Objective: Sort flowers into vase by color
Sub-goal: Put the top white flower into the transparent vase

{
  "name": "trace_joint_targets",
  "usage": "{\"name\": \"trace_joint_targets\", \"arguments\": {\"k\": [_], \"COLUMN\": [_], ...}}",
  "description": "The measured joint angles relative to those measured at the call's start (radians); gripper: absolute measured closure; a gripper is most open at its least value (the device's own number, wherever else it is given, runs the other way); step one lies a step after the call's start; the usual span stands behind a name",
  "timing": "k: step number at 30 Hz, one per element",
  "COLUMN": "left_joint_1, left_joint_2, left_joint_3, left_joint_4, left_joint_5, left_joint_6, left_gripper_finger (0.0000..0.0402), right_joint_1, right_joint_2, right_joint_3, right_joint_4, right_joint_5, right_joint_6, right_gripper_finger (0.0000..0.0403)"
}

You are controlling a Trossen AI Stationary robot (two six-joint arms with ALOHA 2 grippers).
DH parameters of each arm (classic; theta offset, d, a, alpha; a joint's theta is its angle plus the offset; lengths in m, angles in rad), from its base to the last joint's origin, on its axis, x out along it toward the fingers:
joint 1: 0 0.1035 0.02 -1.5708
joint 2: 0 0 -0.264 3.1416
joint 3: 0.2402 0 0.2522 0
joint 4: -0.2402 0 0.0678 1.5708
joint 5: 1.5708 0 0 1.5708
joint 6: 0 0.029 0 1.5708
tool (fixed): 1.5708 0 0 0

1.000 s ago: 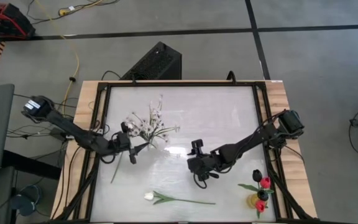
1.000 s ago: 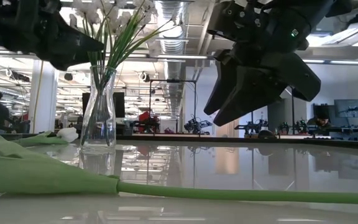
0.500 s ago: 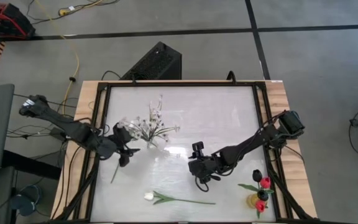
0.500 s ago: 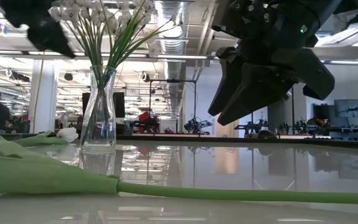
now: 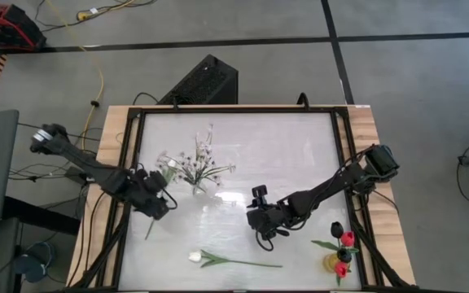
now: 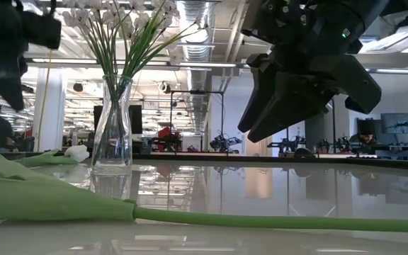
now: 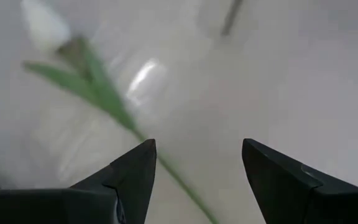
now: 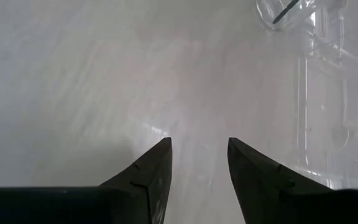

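Nearest the front edge of the desk (image 5: pixel 243 134) lies a white tulip (image 5: pixel 195 257), its pale head toward the left and its green stem running right along the surface; it is untouched. At the front right corner a yellow-tinted vase (image 5: pixel 332 262) holds red tulips and two near-black heads. A loose green stem (image 5: pixel 151 226) lies on the desk near the left edge, just in front of the left gripper.

The left gripper (image 5: pixel 158 203) has changed most: a second ago it reached in against the clear vase's sprigs, and now it has drawn back toward the left edge and dropped lower, fingers spread and empty. Its wrist view looks down on a white-headed flower with a green stem lying on the desk. I judge the sprig placement finished and this arm lining up on a flower lying on the desk.

The right gripper (image 5: pixel 265 220) has barely moved, hovering mid-desk with its fingers apart and nothing between them.

Farther back, left of centre, the clear vase (image 6: pixel 112 127) stands upright with the sprigs of tiny white blossoms (image 5: pixel 192 163) fanned above thin green stalks.
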Motion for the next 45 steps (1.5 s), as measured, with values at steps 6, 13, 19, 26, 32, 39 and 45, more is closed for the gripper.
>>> {"name": "trace_joint_targets", "arguments": {"k": [6, 13, 19, 26, 32, 39, 45], "left_joint_1": [0.002, 0.033, 0.054, 0.055, 0.055, 0.056, 0.055], "left_joint_2": [0.170, 0.277, 0.258, 0.200, 0.196, 0.143, -0.035], "left_joint_3": [0.000, -0.120, -0.205, -0.214, -0.215, -0.216, -0.205], "left_joint_4": [-0.051, 0.101, 0.156, 0.171, 0.162, 0.120, 0.044], "left_joint_5": [0.015, 0.086, 0.094, 0.119, 0.098, -0.050, -0.304], "left_joint_6": [-0.127, -0.099, -0.114, -0.091, -0.136, -0.262, -0.385], "left_gripper_finger": [0.0175, 0.0175, 0.0177, 0.0274, 0.0390, 0.0399, 0.0401], "right_joint_1": [0.000, 0.000, 0.000, -0.007, -0.009, 0.014, 0.020], "right_joint_2": [0.000, 0.000, 0.000, 0.000, 0.000, 0.000, 0.000], "right_joint_3": [0.000, 0.000, 0.000, 0.000, 0.000, 0.000, 0.000], "right_joint_4": [-0.011, -0.017, -0.018, -0.018, -0.015, -0.015, -0.016], "right_joint_5": [0.000, -0.003, -0.024, -0.025, -0.025, -0.025, -0.024], "right_joint_6": [0.000, 0.000, 0.000, 0.000, 0.001, 0.004, 0.019], "right_gripper_finger": [0.0223, 0.0223, 0.0223, 0.0223, 0.0223, 0.0223, 0.0223]}}
